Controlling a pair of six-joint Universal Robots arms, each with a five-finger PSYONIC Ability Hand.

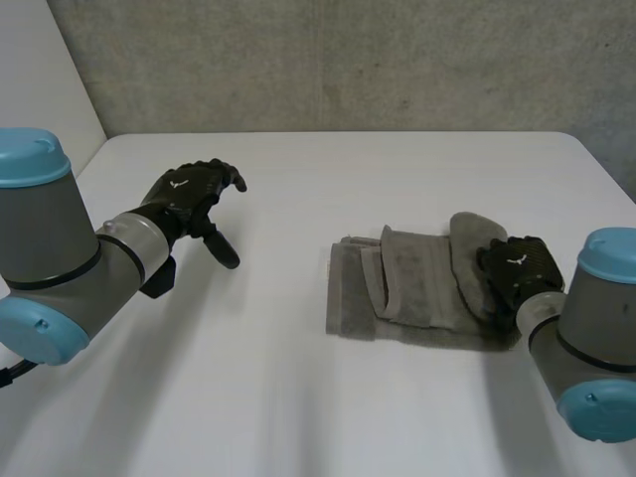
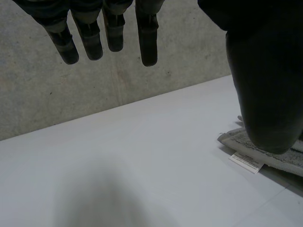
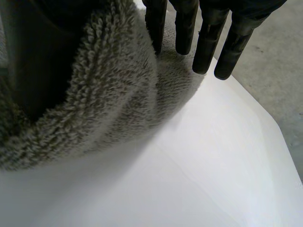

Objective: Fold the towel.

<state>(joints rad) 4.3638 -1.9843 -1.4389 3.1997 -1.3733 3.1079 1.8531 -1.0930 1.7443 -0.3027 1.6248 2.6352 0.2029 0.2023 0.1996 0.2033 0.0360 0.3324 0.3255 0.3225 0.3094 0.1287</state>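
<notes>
White table (image 1: 298,397) is seen before a grey wall (image 1: 328,60). Between the straight fingers (image 3: 208,42) and thumb (image 3: 33,56) of the right hand (image 1: 512,273), one edge of the towel (image 1: 417,288) is pinched and raised; the rest is spread, partly folded, beyond the fingertips. The left hand (image 1: 189,194) is held relaxed, grasping nothing, well apart from the towel.

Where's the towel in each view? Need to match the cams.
Head view: the towel lies partly folded on the robot's right side of the table, one edge at the right hand.
Left wrist view: a towel corner with a white label lies at the lower right, well away from the left hand.
Right wrist view: the towel is bunched between the right hand's thumb and fingers.
Shared landmark: the white table.
</notes>
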